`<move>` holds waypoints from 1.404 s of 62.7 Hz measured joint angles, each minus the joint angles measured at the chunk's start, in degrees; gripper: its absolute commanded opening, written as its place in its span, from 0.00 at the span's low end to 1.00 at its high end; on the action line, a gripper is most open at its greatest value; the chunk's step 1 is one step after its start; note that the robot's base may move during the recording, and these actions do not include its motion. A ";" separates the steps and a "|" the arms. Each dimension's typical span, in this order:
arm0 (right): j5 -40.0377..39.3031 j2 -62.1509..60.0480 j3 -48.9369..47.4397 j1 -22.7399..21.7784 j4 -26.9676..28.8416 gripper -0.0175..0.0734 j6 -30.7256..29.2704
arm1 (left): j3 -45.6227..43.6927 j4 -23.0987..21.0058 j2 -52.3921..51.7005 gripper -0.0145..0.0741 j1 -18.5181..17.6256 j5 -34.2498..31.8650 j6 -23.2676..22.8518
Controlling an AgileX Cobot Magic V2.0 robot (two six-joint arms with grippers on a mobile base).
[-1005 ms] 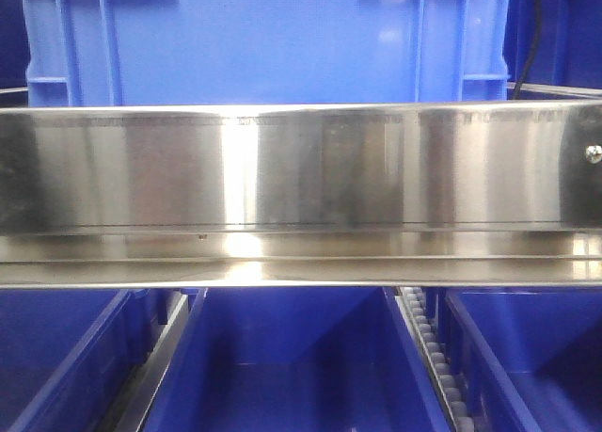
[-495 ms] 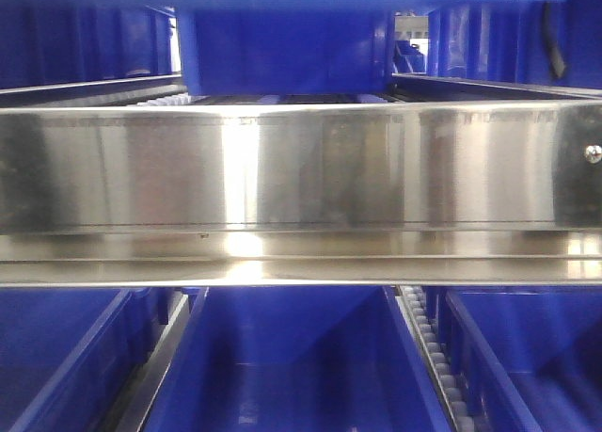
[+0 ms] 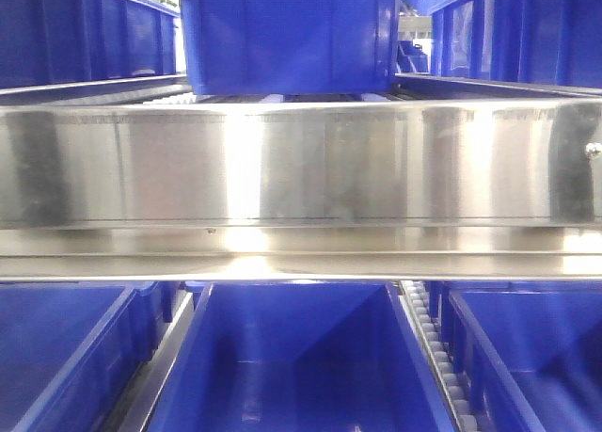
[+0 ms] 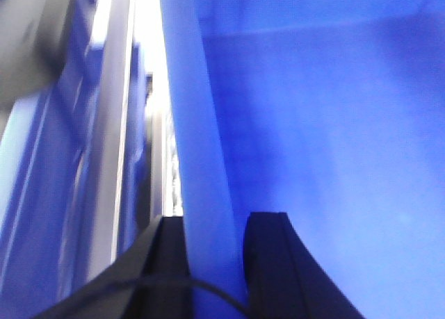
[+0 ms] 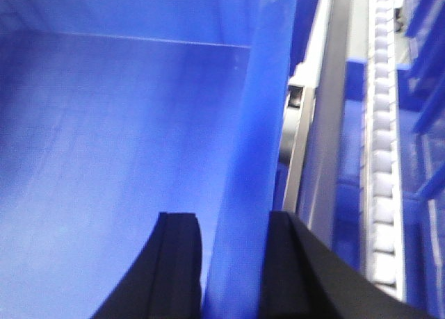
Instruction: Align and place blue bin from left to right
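Note:
In the left wrist view, my left gripper is shut on the left side wall of the blue bin. One dark finger sits outside the wall and one inside. My right gripper clamps the bin's right side wall the same way. Both views look down into the bin's bare inside. In the front view neither gripper shows. I cannot tell whether the dark blue bin behind the rail at top centre is the held one.
A wide stainless steel rail crosses the front view. Below it stand open blue bins with a roller track between them. More blue bins flank the upper level at left and right. Rollers run beside the held bin.
The large light blue bin that filled the top of the front view has risen out of it. A darker bin on the upper level now shows behind the rail.

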 measured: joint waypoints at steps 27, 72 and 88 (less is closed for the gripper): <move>-0.39 -0.50 2.87 0.21 -2.10 0.11 0.04 | 0.46 -0.11 0.14 0.15 -0.14 -0.23 -0.23; -0.75 -0.17 2.89 0.43 -6.55 0.11 0.15 | -3.09 -1.41 2.65 0.15 -0.38 -3.55 -0.02; -0.75 -0.05 2.89 0.43 -6.42 0.11 0.15 | -3.09 -1.29 2.65 0.15 -0.38 -3.31 -0.14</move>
